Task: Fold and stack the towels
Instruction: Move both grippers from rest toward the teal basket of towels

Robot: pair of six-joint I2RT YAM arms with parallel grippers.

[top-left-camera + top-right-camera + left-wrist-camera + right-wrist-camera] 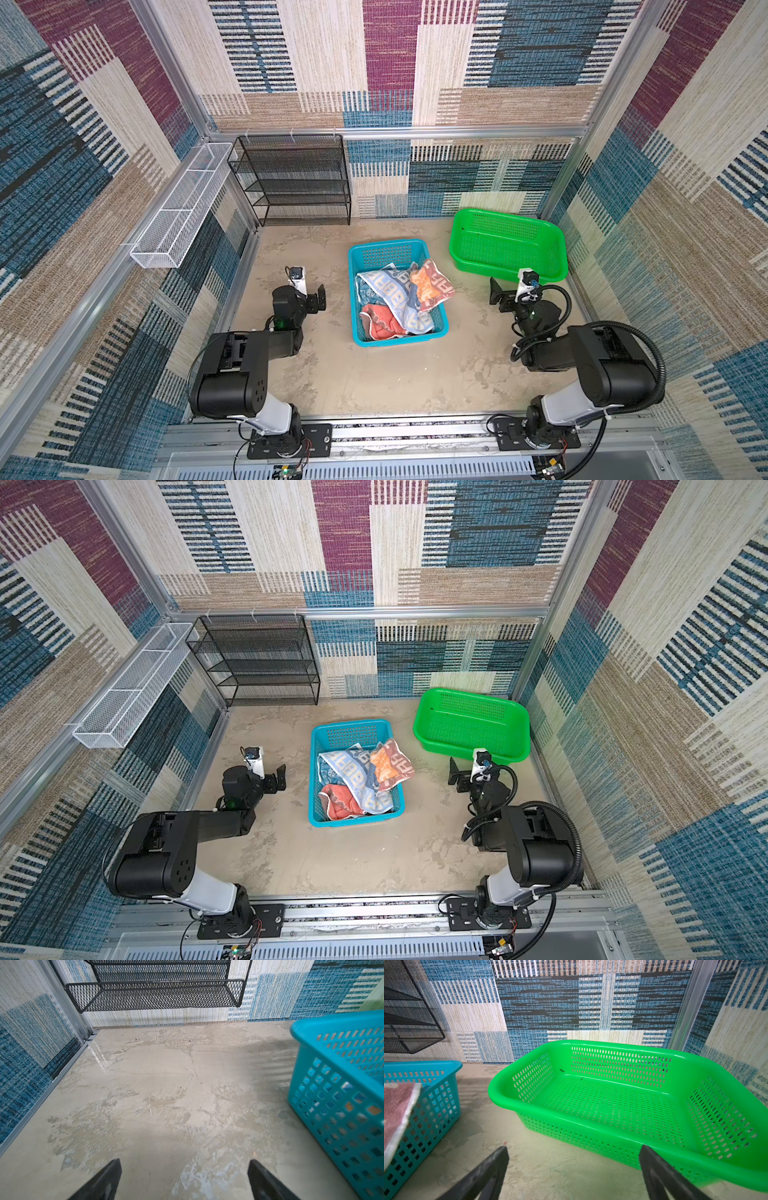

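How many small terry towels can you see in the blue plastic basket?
3. An orange-and-blue lettered towel drapes over the blue basket's right rim, a blue patterned towel peeks from under it, a coral towel lies at the near end. Others may be hidden beneath.

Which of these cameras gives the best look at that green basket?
The right wrist view: the green basket fills the picture, close up, with nothing inside it. Both top views show it whole but small, far back on the right. The left wrist view catches at most a pale green blur at its edge.
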